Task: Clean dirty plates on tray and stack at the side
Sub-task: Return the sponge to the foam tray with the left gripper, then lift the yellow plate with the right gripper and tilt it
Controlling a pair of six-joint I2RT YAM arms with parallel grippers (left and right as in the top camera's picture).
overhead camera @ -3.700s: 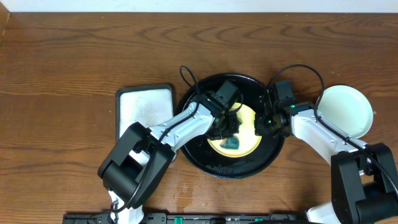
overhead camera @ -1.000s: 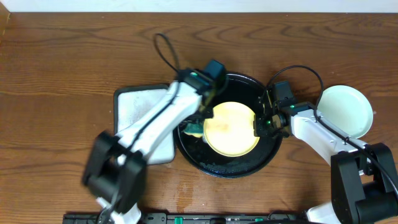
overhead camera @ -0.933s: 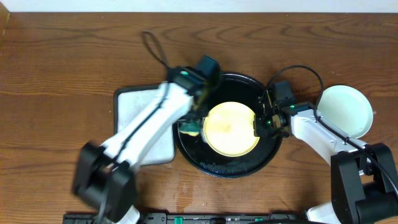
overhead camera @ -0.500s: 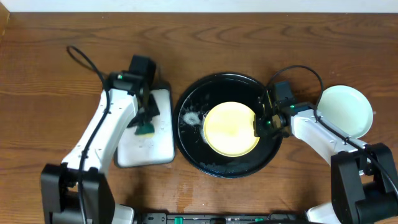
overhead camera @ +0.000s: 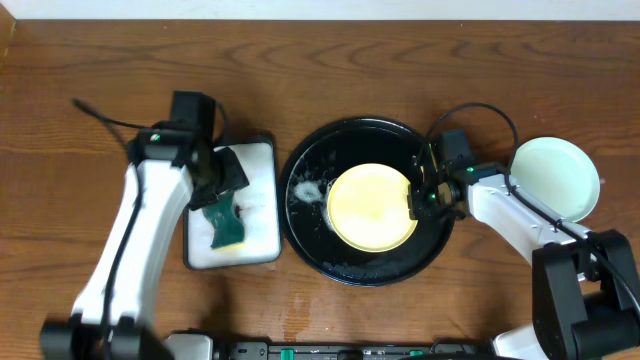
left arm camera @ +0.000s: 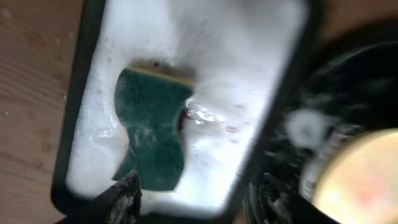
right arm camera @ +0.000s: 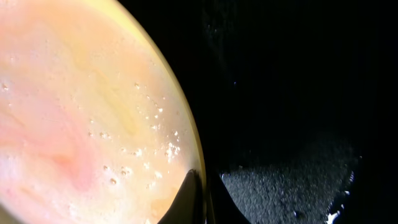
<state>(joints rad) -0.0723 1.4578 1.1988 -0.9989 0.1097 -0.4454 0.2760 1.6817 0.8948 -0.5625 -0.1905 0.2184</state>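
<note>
A wet yellow plate (overhead camera: pixel 372 207) lies in the round black tray (overhead camera: pixel 360 133). My right gripper (overhead camera: pixel 416 200) is shut on the plate's right rim. In the right wrist view one finger lies on top of the yellow plate (right arm camera: pixel 74 112) and the other below its edge, over the black tray (right arm camera: pixel 292 74); the right gripper (right arm camera: pixel 204 180) pinches the rim. A pale mint plate (overhead camera: pixel 556 178) rests on the table, right of the tray. My left gripper (overhead camera: pixel 222 178) hangs open over the white tray. In the left wrist view the left gripper (left arm camera: pixel 199 183) holds nothing.
A white black-rimmed rectangular tray (overhead camera: pixel 258 160) full of foam (left arm camera: pixel 249 74) sits left of the black tray. A green sponge (overhead camera: pixel 226 225) lies loose in it, also seen as a green sponge (left arm camera: pixel 152 127) ahead of my left fingers. Foam spots (overhead camera: pixel 305 190) dot the black tray's left side.
My left arm swung from the black tray to the white tray with the sponge, then opened and let it drop into the foam. The right gripper kept still on the plate.
</note>
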